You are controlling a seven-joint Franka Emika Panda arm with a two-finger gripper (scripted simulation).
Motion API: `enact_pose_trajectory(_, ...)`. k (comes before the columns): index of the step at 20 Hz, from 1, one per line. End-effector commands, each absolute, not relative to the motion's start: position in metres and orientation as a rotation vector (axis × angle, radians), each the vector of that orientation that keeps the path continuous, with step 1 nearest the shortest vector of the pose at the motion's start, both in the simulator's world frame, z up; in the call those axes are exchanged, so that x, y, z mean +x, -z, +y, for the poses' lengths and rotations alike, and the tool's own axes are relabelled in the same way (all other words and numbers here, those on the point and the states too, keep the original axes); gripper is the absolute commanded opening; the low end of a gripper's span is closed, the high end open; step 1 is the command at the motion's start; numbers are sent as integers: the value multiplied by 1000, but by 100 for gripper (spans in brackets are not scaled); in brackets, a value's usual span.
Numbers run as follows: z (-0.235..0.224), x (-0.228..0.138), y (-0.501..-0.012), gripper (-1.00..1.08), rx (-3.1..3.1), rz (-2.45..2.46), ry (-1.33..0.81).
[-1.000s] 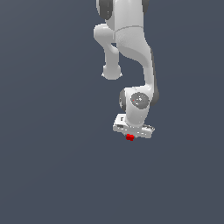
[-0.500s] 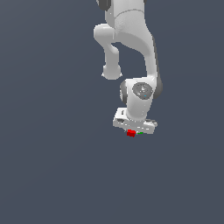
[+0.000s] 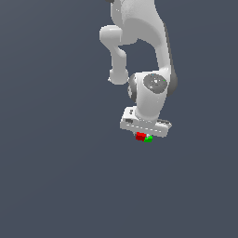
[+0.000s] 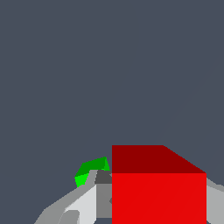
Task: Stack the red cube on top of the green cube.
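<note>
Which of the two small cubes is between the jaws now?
The red cube; the gripper is shut on it. The green cube sits apart, beside one finger.

One red cube (image 3: 140, 136), lower centre of the exterior view, just right of the midline. One green cube (image 3: 148, 138), touching its right side in the exterior view. One robot arm (image 3: 149, 69), upper centre to centre of the frame, bearing one end effector (image 3: 144, 135). Two cubes in all; both also appear in the wrist view, red (image 4: 158, 192) and green (image 4: 91, 170).
</note>
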State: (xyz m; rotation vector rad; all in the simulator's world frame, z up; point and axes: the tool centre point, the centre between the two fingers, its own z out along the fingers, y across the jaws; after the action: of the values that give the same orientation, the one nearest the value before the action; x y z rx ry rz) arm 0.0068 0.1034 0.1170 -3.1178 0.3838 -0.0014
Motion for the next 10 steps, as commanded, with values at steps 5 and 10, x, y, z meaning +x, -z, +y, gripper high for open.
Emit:
enact_pose_trajectory(5, 106, 5, -116, -100, -3118, 383, 1)
enact_pose_trajectory(10, 118, -5, -103, -100, -3118, 383, 1)
